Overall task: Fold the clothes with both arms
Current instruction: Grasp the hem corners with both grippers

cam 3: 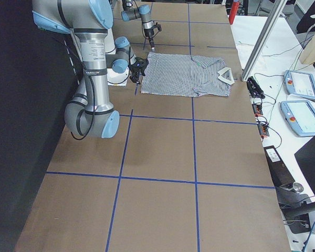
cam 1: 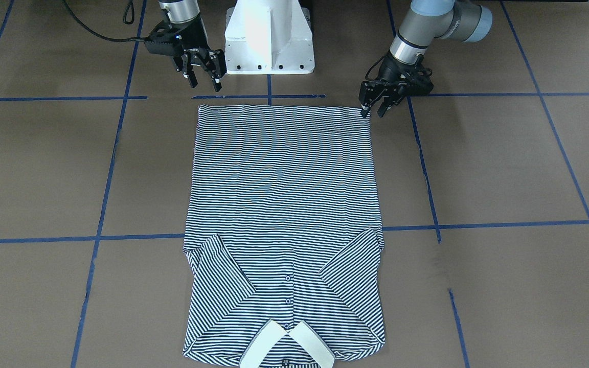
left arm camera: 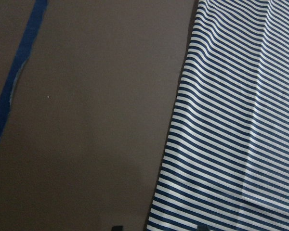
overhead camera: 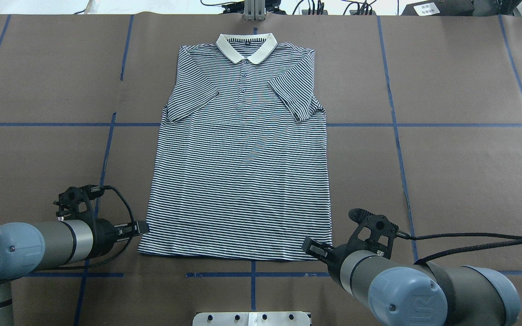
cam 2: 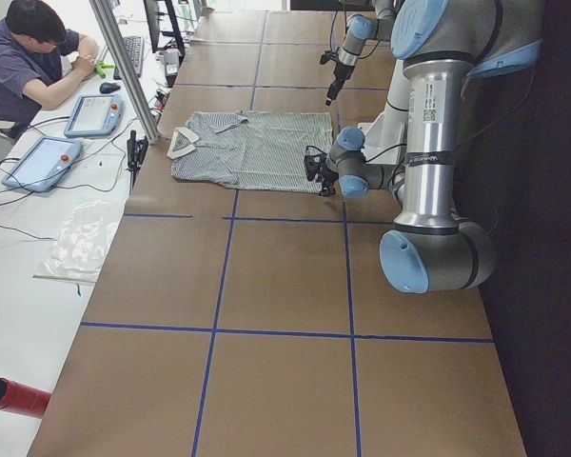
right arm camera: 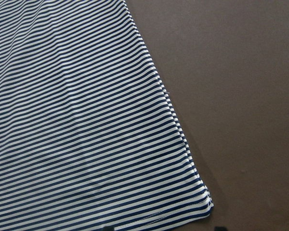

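The navy-and-white striped polo shirt lies flat on the table, face up. Its sleeves are folded inward, the white collar is at the far edge, and the hem is towards me. My left gripper is open, low at the hem's left corner, also shown from overhead. My right gripper is open and hangs above the table just short of the hem's right corner. The left wrist view shows the shirt's side edge. The right wrist view shows the hem corner.
The white pedestal base stands between my arms, close to the hem. Blue tape lines cross the brown table. An operator sits at a side desk with tablets beyond the collar end.
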Robot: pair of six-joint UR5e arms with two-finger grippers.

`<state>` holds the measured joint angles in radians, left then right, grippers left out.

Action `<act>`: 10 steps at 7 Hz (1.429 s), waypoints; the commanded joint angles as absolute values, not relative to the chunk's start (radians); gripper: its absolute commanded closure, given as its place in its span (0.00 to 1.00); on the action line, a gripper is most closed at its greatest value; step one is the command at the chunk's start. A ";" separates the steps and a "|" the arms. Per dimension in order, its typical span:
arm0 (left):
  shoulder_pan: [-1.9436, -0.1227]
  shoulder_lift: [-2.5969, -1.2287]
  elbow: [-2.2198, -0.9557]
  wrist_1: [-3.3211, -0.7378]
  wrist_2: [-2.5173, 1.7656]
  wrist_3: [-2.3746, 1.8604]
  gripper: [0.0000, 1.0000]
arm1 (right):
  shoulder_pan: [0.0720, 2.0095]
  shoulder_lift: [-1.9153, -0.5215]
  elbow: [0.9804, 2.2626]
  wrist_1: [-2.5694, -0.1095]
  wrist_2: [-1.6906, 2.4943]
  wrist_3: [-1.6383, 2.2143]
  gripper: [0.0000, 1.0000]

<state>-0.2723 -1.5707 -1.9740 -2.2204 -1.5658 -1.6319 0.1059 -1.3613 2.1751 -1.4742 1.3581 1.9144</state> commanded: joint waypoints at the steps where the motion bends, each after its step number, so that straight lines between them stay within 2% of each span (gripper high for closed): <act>1: -0.261 -1.583 -1.967 -2.220 -1.566 -1.646 0.47 | 0.106 -1.362 2.175 -1.474 1.359 1.914 0.24; 6: -0.256 -1.582 -1.957 -2.220 -1.566 -1.646 0.48 | 0.107 -1.364 2.175 -1.474 1.358 1.914 0.24; 7: -0.253 -1.582 -1.957 -2.220 -1.566 -1.646 0.54 | 0.107 -1.365 2.175 -1.474 1.358 1.914 0.24; 10: -0.242 -1.582 -1.957 -2.220 -1.563 -1.647 0.55 | 0.107 -1.367 2.175 -1.474 1.358 1.914 0.24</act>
